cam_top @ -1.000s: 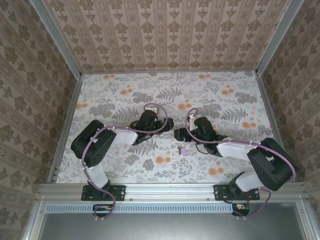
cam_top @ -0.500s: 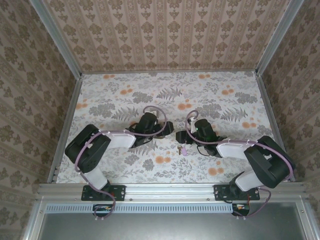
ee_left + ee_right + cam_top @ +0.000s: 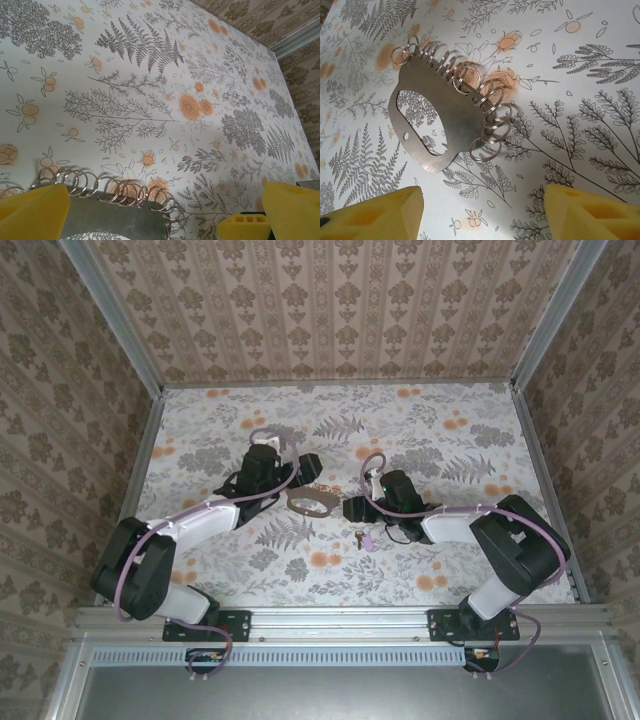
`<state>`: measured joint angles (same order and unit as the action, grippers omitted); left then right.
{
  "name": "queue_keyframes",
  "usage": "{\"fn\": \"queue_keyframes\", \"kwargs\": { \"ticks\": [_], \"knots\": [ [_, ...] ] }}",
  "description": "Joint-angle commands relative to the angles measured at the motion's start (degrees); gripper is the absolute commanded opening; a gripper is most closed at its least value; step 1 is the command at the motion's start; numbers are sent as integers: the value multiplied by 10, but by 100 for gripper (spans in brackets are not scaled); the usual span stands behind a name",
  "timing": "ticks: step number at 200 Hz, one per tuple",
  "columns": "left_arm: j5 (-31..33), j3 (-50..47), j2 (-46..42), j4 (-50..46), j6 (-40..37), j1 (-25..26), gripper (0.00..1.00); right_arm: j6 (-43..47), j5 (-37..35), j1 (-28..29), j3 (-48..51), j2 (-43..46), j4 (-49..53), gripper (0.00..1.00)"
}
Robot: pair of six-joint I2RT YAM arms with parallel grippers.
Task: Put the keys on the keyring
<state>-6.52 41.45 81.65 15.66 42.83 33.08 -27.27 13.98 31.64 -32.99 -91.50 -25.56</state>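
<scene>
Three papered walls [image 3: 340, 310], one floral tabletop [image 3: 440, 440], one keyring [image 3: 457, 117]

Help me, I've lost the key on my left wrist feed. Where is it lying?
Observer: The key lies on the table, just nearer the front edge than the right end effector.
Operator: What does the whole keyring look like?
Observer: The right wrist view shows it as a flat plate with an oval hole and small rings along one edge.
Operator: Is that end effector gripping it?
Observer: No, its yellow fingers stand apart, short of the keyring.
</scene>
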Motion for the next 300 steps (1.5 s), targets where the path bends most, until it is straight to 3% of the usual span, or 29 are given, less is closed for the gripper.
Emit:
{"fn": "queue_keyframes", "kwargs": {
  "ticks": [1, 48, 116, 300],
  "knots": [
    [-22, -9, -3, -13, -18, -8, 100, -3, 15, -3, -16, -13, -4, 66],
    [-60, 1, 51, 21, -10, 3, 100, -2, 7, -3, -18, -12, 5, 66],
    [-61, 40, 136, 47, 2, 51, 100, 3, 5, -3, -21, -9, 13, 66],
    [-52, 22, 202, 80, 3, 11, 100, 37, 46, -3, -67, -62, 17, 60]
  ]
}}
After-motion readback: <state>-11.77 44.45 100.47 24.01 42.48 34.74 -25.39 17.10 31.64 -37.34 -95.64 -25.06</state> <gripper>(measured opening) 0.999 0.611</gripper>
